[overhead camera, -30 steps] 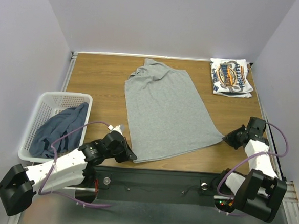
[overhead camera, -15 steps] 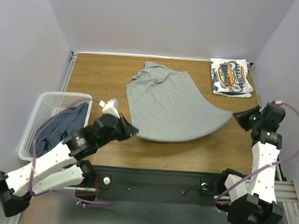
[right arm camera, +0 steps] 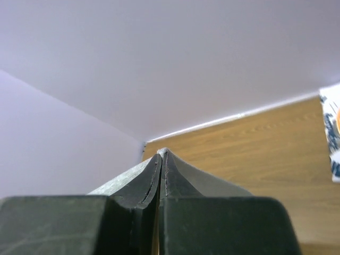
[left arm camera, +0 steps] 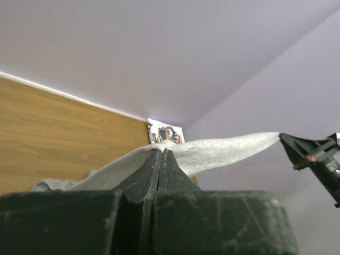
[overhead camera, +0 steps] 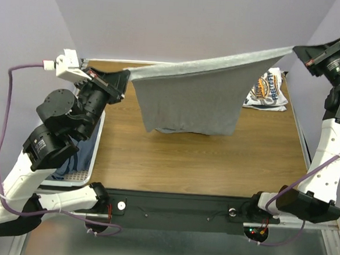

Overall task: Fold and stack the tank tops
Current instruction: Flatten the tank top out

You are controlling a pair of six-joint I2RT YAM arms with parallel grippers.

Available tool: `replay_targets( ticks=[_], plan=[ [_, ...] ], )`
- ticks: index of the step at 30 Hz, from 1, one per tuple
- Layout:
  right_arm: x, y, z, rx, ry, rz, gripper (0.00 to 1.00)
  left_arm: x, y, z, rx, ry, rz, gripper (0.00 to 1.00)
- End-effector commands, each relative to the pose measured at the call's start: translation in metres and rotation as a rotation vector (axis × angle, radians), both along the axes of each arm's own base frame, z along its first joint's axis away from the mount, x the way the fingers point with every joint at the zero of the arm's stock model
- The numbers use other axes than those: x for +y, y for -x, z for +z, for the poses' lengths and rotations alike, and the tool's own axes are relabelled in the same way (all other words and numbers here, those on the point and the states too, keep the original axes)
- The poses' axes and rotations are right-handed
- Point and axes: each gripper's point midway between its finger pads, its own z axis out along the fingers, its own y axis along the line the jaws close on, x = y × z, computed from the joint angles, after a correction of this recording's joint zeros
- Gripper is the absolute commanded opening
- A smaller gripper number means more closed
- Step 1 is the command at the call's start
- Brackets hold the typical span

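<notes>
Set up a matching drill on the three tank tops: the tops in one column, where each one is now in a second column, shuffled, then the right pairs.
Things
1. plain light grey cloth tank top
2. white cloth tank top with a blue-and-orange logo
3. dark slate blue cloth tank top

Places
A. lying in the white plastic lattice basket
B. hanging in the air, stretched between the left claw and the right claw
C. lying at the far right corner of the wooden table

Pairs: 1-B, 2-C, 3-A
</notes>
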Motion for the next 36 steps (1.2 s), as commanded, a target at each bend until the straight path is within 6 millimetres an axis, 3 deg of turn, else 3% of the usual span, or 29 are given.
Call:
replay_targets(
  ticks=[1, 4, 9, 14, 20, 24, 26, 30, 35, 36],
  plan=[
    [0.014, 0.021, 0.065, -0.169, 0.059, 0.047, 0.00, 0.028, 0.001, 0.052, -0.121, -0.002, 0.109, 0.00],
    [0.014, 0.032, 0.097, -0.251, 0.093, 0.016, 0.00, 0.043, 0.012, 0.090, -0.207, 0.054, 0.123, 0.00],
    [0.018, 0.056, 0.149, -0.391, 0.134, -0.030, 0.00, 0.057, 0.024, 0.128, -0.305, 0.077, 0.132, 0.00],
    [0.020, 0.070, 0.179, -0.473, 0.140, -0.051, 0.00, 0.071, 0.042, 0.171, -0.409, 0.117, 0.128, 0.00],
    [0.027, 0.099, 0.208, -0.577, 0.148, -0.077, 0.00, 0.084, 0.056, 0.202, -0.494, 0.153, 0.133, 0.00],
    [0.031, 0.127, 0.229, -0.662, 0.155, -0.121, 0.00, 0.090, 0.064, 0.211, -0.525, 0.174, 0.127, 0.00],
    [0.033, 0.131, 0.232, -0.686, 0.150, -0.117, 0.00, 0.092, 0.065, 0.213, -0.531, 0.178, 0.132, 0.00],
    [0.032, 0.121, 0.232, -0.683, 0.127, -0.091, 0.00, 0.094, 0.063, 0.215, -0.536, 0.177, 0.156, 0.00],
    [0.028, 0.079, 0.210, -0.615, 0.070, 0.006, 0.00, 0.084, 0.049, 0.222, -0.555, 0.155, 0.193, 0.00],
    [0.031, 0.076, 0.211, -0.634, 0.079, 0.035, 0.00, 0.073, 0.039, 0.221, -0.550, 0.130, 0.197, 0.00]
  ],
)
